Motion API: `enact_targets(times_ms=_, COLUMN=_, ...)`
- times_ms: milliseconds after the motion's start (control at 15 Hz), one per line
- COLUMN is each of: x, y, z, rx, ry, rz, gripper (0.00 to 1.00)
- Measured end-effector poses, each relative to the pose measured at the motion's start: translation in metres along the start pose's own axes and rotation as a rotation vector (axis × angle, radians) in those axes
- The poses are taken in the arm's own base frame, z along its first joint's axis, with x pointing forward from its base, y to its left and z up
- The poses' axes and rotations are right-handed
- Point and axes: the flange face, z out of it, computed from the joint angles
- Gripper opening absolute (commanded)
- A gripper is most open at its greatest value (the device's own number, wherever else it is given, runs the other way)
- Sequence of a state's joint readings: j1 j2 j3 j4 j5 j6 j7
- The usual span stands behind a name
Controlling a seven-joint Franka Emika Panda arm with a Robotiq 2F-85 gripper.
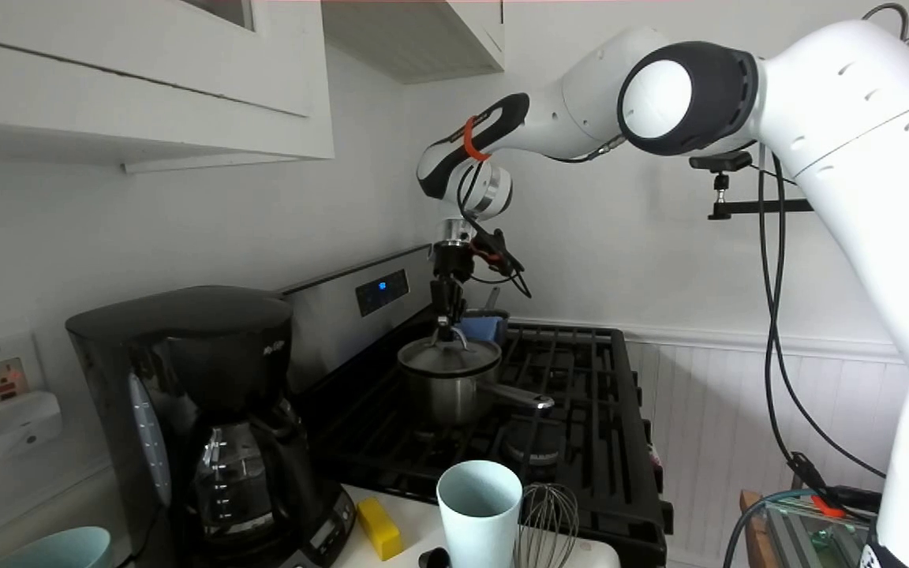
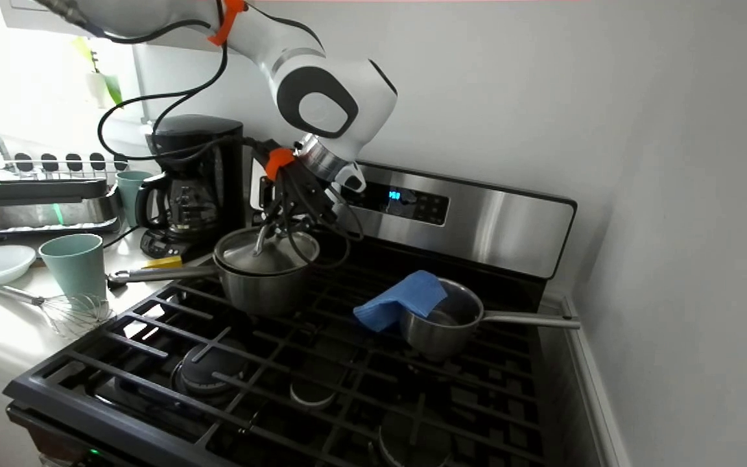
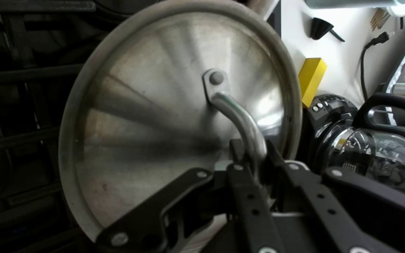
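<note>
A round metal lid (image 3: 135,140) with a curved metal handle (image 3: 239,116) fills much of the wrist view. My gripper (image 3: 256,151) has its fingers on both sides of this handle and looks shut on it. In both exterior views the gripper (image 1: 444,322) (image 2: 276,224) points down at the lid (image 1: 443,360) (image 2: 276,256). The lid lies at the rim of a steel pot (image 1: 447,402) (image 2: 263,295) on the stove. I cannot tell whether it is slightly raised. The fingertips are partly hidden by the handle and cables.
A smaller pot (image 2: 438,337) with a blue cloth (image 2: 403,299) over its rim stands on the stove grates (image 2: 270,350). A coffee maker (image 1: 202,339), yellow block (image 1: 379,528), pale green cup (image 1: 476,521) and whisk (image 1: 548,525) stand beside the stove. A cabinet (image 1: 139,102) hangs above.
</note>
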State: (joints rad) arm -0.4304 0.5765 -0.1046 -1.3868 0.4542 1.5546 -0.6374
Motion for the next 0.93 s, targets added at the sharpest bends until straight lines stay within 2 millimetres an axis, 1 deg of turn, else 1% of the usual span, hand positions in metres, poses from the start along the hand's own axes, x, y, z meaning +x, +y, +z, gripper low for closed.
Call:
enact_targets(times_ms=400, x=-0.004, y=-0.009, z=-0.019, rx=-0.018, ry=0.027, rz=0.014, gripper=0.04)
enact_targets(times_ms=733, x=-0.017, y=-0.009, z=-0.051, rx=-0.052, ry=0.085, rz=0.143, gripper=0.04)
enact_targets(times_ms=800, x=-0.020, y=-0.010, z=-0.057, rx=-0.056, ry=0.095, rz=0.165, gripper=0.15)
enact_targets(times_ms=933, x=-0.022, y=-0.009, z=-0.060, rx=-0.057, ry=0.100, rz=0.169, gripper=0.15)
